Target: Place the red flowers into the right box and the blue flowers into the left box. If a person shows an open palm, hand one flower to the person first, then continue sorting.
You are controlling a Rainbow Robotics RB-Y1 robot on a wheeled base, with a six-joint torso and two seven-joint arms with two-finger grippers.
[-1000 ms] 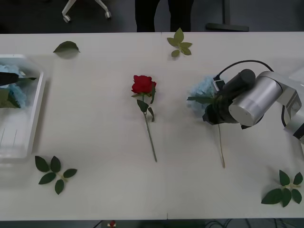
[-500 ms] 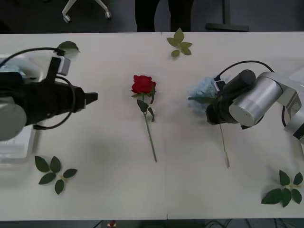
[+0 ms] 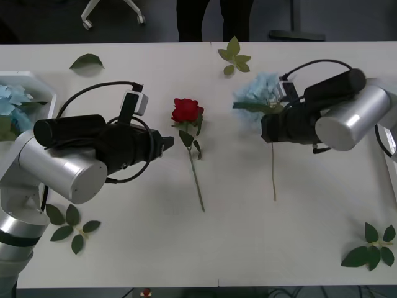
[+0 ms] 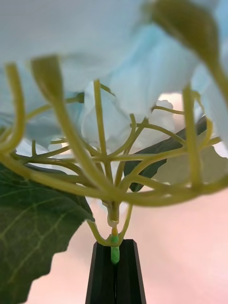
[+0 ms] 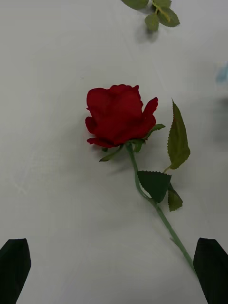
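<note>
**Arm and gripper status**

Left gripper [image 3: 166, 143] was extended over the table, its black fingers [image 5: 14, 263] spread apart and empty. Right gripper [image 3: 265, 129] was raised, fingers [image 4: 115, 275] pressed together on a stem.

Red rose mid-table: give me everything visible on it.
The red rose is one small deep-red bloom, artificial-looking, on a thin green stem with a few serrated leaves just under the head. It lies flat on the white table, bloom toward the far edge, stem running back toward the robot. Nothing touches it. The left gripper is open beside it, fingers apart.
</note>
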